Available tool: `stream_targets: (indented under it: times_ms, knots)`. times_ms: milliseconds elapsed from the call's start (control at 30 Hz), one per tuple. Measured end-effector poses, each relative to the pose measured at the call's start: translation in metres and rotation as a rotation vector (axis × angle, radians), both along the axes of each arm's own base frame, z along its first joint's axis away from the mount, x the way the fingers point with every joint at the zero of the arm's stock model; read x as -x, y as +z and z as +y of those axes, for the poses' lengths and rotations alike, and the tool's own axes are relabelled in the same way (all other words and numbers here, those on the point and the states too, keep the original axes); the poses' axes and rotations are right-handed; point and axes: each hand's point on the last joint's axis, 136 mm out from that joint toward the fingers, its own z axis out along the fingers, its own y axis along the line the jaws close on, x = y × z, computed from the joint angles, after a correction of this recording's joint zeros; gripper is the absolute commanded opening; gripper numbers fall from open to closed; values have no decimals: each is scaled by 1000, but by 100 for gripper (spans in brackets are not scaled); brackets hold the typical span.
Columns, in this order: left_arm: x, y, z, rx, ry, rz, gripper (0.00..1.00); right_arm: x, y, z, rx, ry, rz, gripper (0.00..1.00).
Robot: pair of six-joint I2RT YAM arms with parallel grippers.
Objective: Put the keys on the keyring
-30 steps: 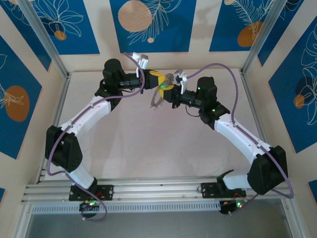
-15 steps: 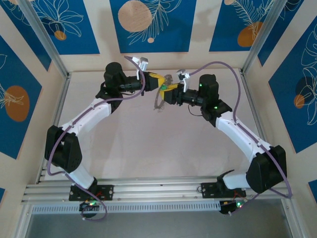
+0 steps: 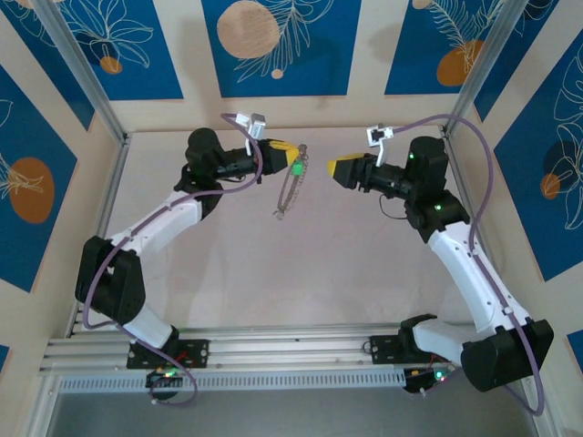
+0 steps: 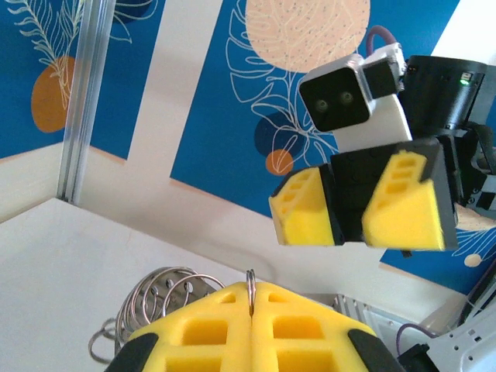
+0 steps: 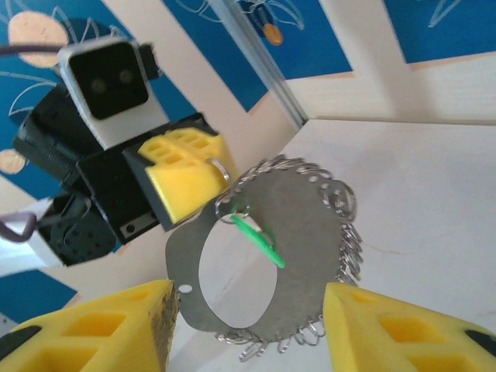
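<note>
Top external view: the left gripper (image 3: 293,155), jaws pressed together, pinches the top of the keyring (image 3: 288,189), which hangs below it over the pale table (image 3: 273,273), near the far edge. The right gripper (image 3: 334,171) faces it across a clear gap, jaws parted about halfway and holding nothing. From the right wrist, the keyring reads as a flat grey hoop fringed with small wire loops; the green key (image 5: 260,242) dangles across its opening, just beside the left fingers (image 5: 182,182)
</note>
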Motion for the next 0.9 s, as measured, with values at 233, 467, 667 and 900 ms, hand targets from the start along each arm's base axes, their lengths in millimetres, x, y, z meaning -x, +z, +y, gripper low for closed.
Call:
stream_targets:
  times_ms: [233,467,667,900]
  knots:
    - [8,4,4,27,-3,-15,0,-1,13,-26,-4,-105,97,54]
    - [12,12,6,50,-7,-35,0,2,1,-38,-5,-147,225,54]
    - [13,8,7,53,-8,-33,0,6,11,-40,-13,-152,232,54]
    - [13,7,8,70,-6,-20,0,7,9,-40,-13,-151,247,54]
